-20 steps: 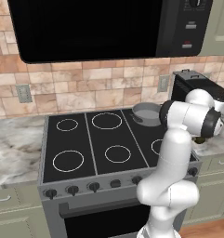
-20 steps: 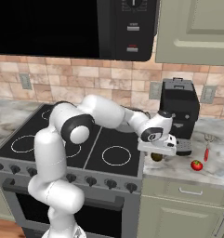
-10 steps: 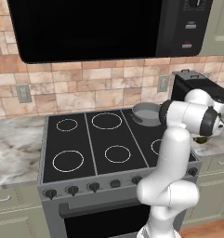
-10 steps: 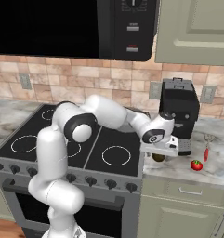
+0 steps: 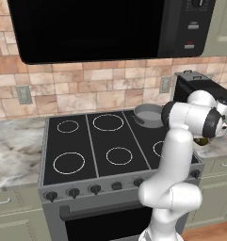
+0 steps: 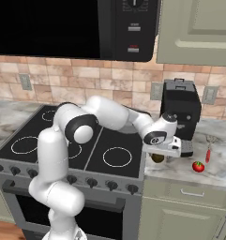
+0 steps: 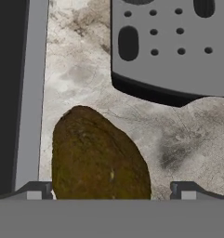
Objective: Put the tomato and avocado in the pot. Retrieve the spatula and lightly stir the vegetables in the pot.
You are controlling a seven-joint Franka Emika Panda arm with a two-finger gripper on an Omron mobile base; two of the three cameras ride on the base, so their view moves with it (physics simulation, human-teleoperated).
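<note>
We see the hand (image 7: 111, 191) with fingers spread wide, low over the marbled stone bench (image 7: 187, 139). The dark olive-green oval avocado (image 7: 98, 158) lies on the bench between the fingertips (image 7: 35, 189), ungripped. The small glossy red tomato (image 6: 198, 166) rests on the bench just beyond the hand.

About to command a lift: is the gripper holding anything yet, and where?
Nothing held. The gripper is open, its fingertips straddling the avocado.
</note>
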